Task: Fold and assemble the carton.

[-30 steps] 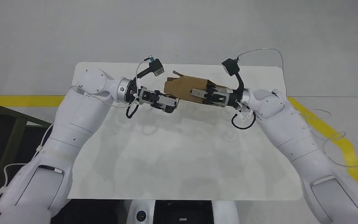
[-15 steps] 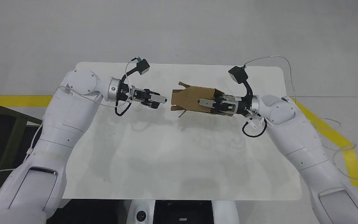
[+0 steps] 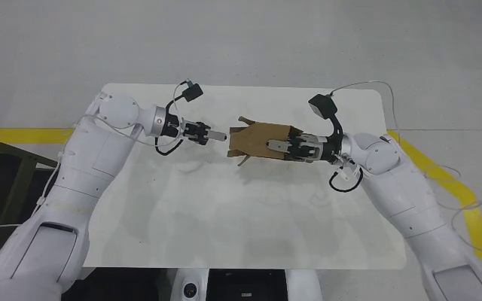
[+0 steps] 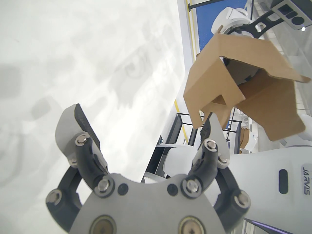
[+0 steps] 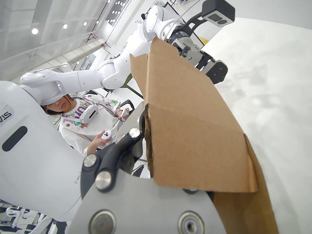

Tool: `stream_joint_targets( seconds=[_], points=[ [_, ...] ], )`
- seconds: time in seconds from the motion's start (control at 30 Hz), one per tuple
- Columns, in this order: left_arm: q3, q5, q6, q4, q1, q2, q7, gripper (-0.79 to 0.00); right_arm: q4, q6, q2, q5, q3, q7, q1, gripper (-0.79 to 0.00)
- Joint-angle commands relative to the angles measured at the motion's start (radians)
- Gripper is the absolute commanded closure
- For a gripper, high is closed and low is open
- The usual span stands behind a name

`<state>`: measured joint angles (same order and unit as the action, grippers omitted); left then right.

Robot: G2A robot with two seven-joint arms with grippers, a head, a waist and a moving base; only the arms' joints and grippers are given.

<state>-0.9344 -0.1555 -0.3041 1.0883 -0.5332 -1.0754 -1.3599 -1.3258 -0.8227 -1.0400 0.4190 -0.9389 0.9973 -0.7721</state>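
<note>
Top view has the carton just above the middle of the frame, a brown, part-folded box with loose flaps at its left end, held over the white surface. The right hand comes in from the right side of the frame and is clamped on the carton's right end. In the right wrist view one finger lies flat against the cardboard wall. The left hand sits just left of the carton, a small gap apart, gripping nothing. In the left wrist view its fingers are spread wide.
</note>
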Motion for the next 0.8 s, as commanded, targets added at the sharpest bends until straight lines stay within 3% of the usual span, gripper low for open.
stream_joint_targets(
  seconds=[0.0,0.77],
  points=[
    [0.020,0.023,-0.004,0.004,0.007,-0.005,0.001,-0.785,-0.002,-0.001,-0.001,0.002,0.003,-0.001,0.003,0.000],
    [0.066,-0.046,-0.043,0.003,0.023,-0.025,-0.038,-0.785,0.023,-0.019,-0.030,-0.006,0.060,-0.019,0.035,0.000]
  ],
)
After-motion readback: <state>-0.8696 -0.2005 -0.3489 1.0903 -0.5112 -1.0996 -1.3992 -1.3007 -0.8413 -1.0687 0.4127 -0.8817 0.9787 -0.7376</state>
